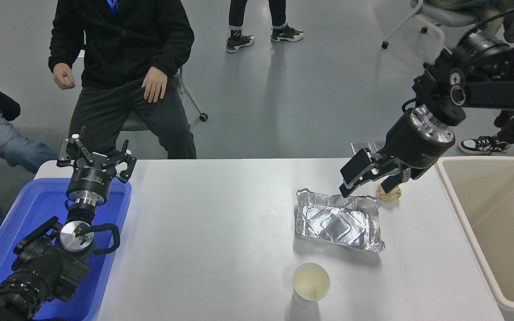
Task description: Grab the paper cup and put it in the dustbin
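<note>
The paper cup (310, 284) stands upright near the table's front edge, white with a cream inside. The beige dustbin (470, 223) stands at the table's right side and looks empty. My right gripper (368, 183) is open and empty, hanging above the far edge of the foil tray, well behind the cup and to its right. My left gripper (95, 156) is parked open over the blue bin at the lower left.
A rectangular foil tray (338, 219) lies between my right gripper and the cup. A crumpled brown paper ball (390, 194) sits behind the tray, partly hidden by my gripper. A blue bin (25, 218) stands at the left. A person sits at the far side.
</note>
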